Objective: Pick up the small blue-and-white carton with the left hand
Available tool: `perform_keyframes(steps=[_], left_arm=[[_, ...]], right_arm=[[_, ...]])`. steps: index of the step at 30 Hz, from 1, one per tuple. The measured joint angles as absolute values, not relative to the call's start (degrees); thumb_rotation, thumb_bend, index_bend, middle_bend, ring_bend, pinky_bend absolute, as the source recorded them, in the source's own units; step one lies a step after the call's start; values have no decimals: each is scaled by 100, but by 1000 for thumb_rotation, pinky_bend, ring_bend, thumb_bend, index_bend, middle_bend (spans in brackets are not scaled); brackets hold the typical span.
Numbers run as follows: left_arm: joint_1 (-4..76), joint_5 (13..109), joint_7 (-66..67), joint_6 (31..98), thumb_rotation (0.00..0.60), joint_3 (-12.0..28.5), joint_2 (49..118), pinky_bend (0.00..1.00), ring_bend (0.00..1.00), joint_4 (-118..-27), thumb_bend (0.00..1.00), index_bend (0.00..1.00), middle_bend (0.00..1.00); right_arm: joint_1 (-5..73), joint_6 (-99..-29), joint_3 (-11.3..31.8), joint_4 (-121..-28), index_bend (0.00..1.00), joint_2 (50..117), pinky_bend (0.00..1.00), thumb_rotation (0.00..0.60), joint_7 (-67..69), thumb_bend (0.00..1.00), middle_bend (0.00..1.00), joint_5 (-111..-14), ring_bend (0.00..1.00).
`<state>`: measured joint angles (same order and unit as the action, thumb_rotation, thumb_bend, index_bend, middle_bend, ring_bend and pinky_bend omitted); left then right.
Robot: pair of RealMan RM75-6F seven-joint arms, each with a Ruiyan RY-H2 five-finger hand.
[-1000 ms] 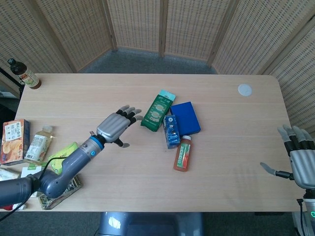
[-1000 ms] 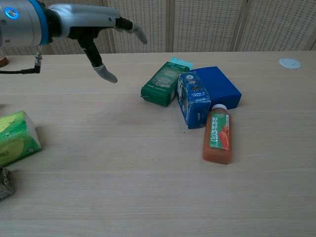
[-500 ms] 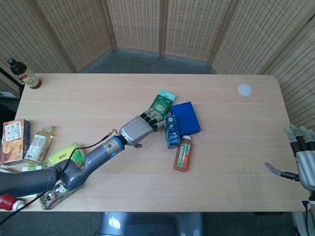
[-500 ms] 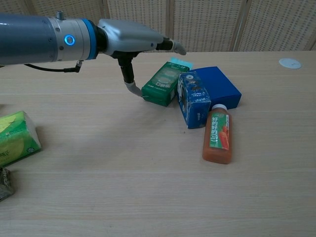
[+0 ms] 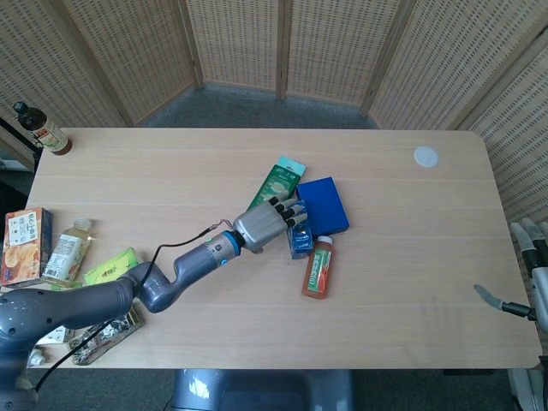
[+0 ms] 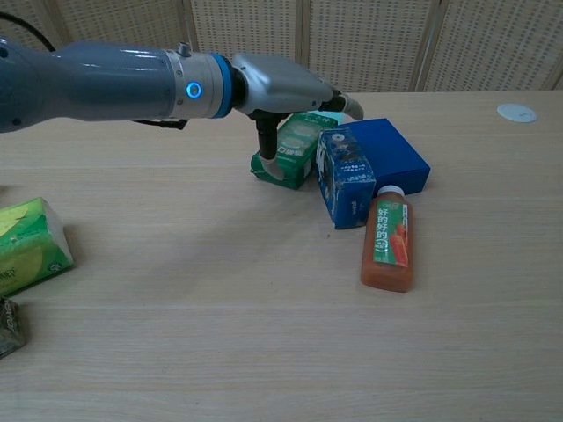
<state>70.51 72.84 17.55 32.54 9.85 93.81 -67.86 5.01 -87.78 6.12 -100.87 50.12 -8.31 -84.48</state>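
Observation:
The small blue-and-white carton [image 5: 298, 237] [image 6: 345, 177] stands mid-table, wedged between a green carton [image 5: 277, 182] [image 6: 297, 146] and a flat blue box [image 5: 324, 205] [image 6: 397, 156]. My left hand [image 5: 268, 225] [image 6: 283, 86] hovers over the green carton with its fingers stretched out above the small carton's top. Its thumb [image 6: 269, 163] hangs down at the green carton's near end. It holds nothing. My right hand [image 5: 528, 272] shows at the right edge of the head view, fingers apart and empty.
An orange juice bottle [image 5: 318, 268] [image 6: 386, 238] lies just in front of the small carton. A white disc [image 5: 425, 156] [image 6: 515, 112] sits far right. Snack packs and a drink bottle [image 5: 67, 250] crowd the left edge, with a green packet [image 6: 26, 245] there and a brown bottle [image 5: 39, 128] at the far-left corner.
My left arm has swept right across the table, bringing the hand from bare tabletop to above the green and blue cartons. The right hand has slid right toward the frame edge.

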Motion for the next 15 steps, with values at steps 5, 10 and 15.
perform_keyframes(steps=[5,10,15], left_arm=[[7301,7495,1417,3096,600,1002,9816,0,0,-6120,146,3,0],[7533,7705,1047,2957,600,999,10217,0,0,-5494,148,28,0],[7778,7927,648,2802,600,963,10621,0,0,-4883,145,61,0]], right_arm=[[433,-8829,612,-10122,0,4917,0,201,-834,176,0,-8397,0],[415,-8833,620,-10149,0,4866,0,201,-842,178,0,-8390,0],[398,-8832,625,-10139,0,4862,0,201,-822,177,0,-8363,0]])
